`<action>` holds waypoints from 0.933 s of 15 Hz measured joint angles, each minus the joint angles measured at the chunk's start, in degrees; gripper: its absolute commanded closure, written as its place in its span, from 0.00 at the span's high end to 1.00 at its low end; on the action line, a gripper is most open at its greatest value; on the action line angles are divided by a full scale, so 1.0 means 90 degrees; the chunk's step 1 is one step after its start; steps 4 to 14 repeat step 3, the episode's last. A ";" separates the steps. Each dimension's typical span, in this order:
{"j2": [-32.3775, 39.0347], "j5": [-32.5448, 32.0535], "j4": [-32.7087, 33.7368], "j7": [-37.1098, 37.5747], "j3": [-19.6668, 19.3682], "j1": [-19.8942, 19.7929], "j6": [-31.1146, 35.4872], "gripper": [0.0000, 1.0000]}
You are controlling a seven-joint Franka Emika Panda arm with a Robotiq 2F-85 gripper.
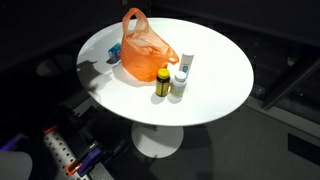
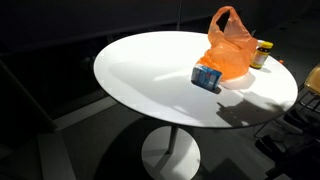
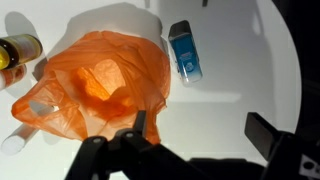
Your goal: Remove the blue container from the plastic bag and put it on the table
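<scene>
The blue container (image 3: 185, 52) lies flat on the white table (image 3: 230, 80), outside the orange plastic bag (image 3: 95, 85) and just beside it. It also shows in both exterior views (image 2: 207, 76) (image 1: 113, 50) next to the bag (image 2: 230, 45) (image 1: 148, 50). In the wrist view my gripper (image 3: 205, 135) is open and empty, above the table. Its left finger is at the bag's edge and the container lies beyond the fingers. The gripper itself does not show in the exterior views.
A yellow-capped bottle (image 1: 163, 82) and a white bottle with a blue label (image 1: 181, 75) stand in front of the bag. The round table's edge (image 2: 130, 100) drops to a dark floor. The robot base (image 1: 60, 150) is beside the table.
</scene>
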 measured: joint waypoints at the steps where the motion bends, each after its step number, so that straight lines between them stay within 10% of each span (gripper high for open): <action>1: 0.0006 0.0000 -0.0008 0.0000 0.0001 0.0002 0.0001 1.00; 14: 0.0037 0.0000 -0.0017 0.0000 0.0004 0.0007 0.0006 1.00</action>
